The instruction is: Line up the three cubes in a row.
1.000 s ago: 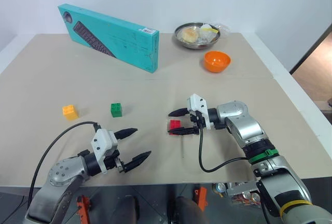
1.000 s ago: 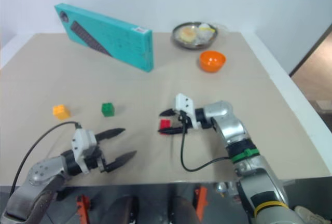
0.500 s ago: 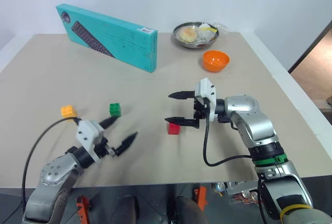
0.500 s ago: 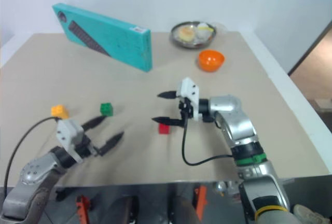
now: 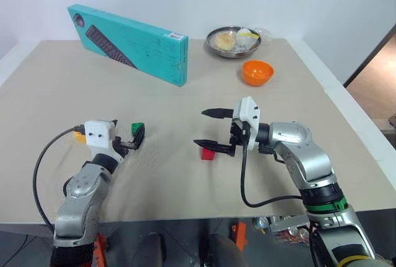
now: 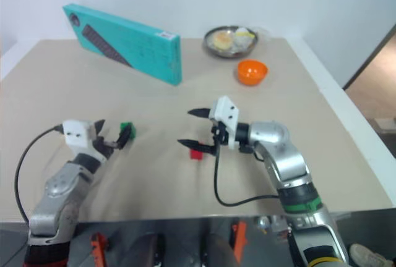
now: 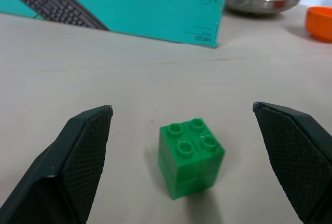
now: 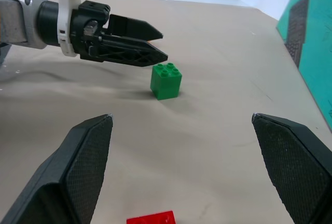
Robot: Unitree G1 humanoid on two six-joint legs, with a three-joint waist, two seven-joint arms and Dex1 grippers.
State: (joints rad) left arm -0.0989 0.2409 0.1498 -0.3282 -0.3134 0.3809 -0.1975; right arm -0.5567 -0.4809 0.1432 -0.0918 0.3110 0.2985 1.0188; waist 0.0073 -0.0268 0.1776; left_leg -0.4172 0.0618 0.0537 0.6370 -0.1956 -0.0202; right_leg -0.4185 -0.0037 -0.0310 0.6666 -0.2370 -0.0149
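A flat beige rectangular table (image 5: 185,100) with a pale rim is seen carrying everything. Near the far edge, towards the far left corner, a long teal cardboard keyboard box (image 5: 129,43) is stood on its long side. A shallow metal bowl of wrapped food (image 5: 234,41) is set at the far edge, right of the middle, with a small orange plastic bowl (image 5: 258,72) just nearer. Towards the near edge, a red studded plastic cube (image 5: 208,153) rests near the middle, a green one (image 5: 137,128) to its left, and a yellow-orange one (image 5: 80,135), partly hidden, closest to the left edge
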